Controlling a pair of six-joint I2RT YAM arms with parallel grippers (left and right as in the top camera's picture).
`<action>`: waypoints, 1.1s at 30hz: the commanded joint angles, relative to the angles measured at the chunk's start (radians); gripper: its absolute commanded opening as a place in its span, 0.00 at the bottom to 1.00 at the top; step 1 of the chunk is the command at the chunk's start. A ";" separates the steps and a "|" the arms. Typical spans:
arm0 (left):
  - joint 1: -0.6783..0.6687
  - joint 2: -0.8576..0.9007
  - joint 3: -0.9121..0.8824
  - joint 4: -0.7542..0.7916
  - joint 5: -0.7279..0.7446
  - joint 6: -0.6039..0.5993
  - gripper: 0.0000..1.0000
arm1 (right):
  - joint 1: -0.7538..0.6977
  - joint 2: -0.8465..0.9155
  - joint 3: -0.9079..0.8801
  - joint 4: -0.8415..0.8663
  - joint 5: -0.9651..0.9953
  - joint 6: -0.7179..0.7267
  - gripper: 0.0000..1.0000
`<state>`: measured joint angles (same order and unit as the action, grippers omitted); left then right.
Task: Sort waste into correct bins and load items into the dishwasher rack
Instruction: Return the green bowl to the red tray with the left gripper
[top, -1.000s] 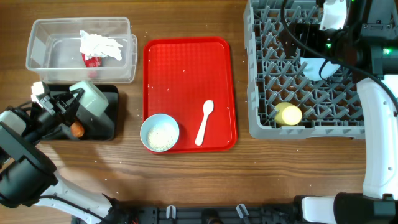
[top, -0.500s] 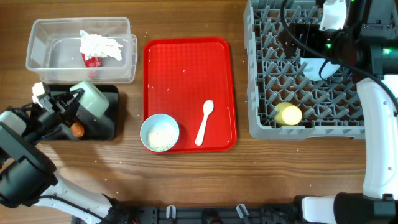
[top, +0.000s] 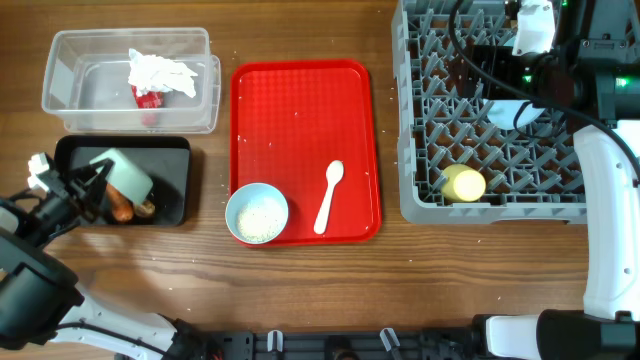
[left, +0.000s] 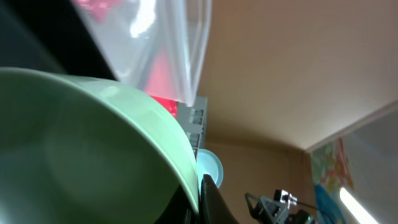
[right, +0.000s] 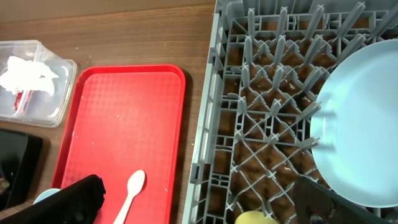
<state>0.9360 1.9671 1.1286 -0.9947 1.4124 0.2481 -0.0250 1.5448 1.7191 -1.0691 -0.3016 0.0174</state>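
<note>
My left gripper (top: 95, 182) is shut on the rim of the pale green bowl (top: 127, 172), held tilted over the black tray (top: 172, 160); the bowl fills the left wrist view (left: 74, 143). An orange carrot (top: 121, 211) and a brown scrap (top: 146, 208) lie in that tray. The clear tub (top: 70, 60) holds the white tissue (top: 160, 72) and red wrapper (top: 148, 98). The light blue bowl (top: 257, 212) holds rice. The white spoon (top: 329, 196) lies beside it. My right gripper (right: 205, 199) is open and empty over the grey rack (top: 430, 150), which holds the pale blue plate (right: 364, 137) and yellow cup (top: 464, 183).
The red serving tray (top: 300, 110) lies between the bins and the rack and carries the rice bowl and the spoon. The right arm and its cables cover the rack's back right part. Bare wood runs along the table's front.
My left gripper has drawn left and toward the table's front with the green bowl, which now tilts more. The carrot and brown scrap now show in the black tray. The right arm barely moved.
</note>
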 joint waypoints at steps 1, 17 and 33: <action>-0.004 -0.043 0.006 -0.007 -0.038 0.006 0.04 | -0.002 0.005 -0.005 0.006 0.017 -0.017 1.00; -0.579 -0.521 0.298 0.095 -0.539 -0.218 0.04 | -0.002 0.005 -0.005 0.027 0.016 -0.016 1.00; -1.392 -0.073 0.298 0.416 -1.407 -0.336 0.04 | -0.002 0.005 -0.005 0.028 0.017 -0.014 1.00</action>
<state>-0.4301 1.7969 1.4281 -0.5888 0.1101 -0.0521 -0.0250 1.5448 1.7191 -1.0435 -0.2905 0.0139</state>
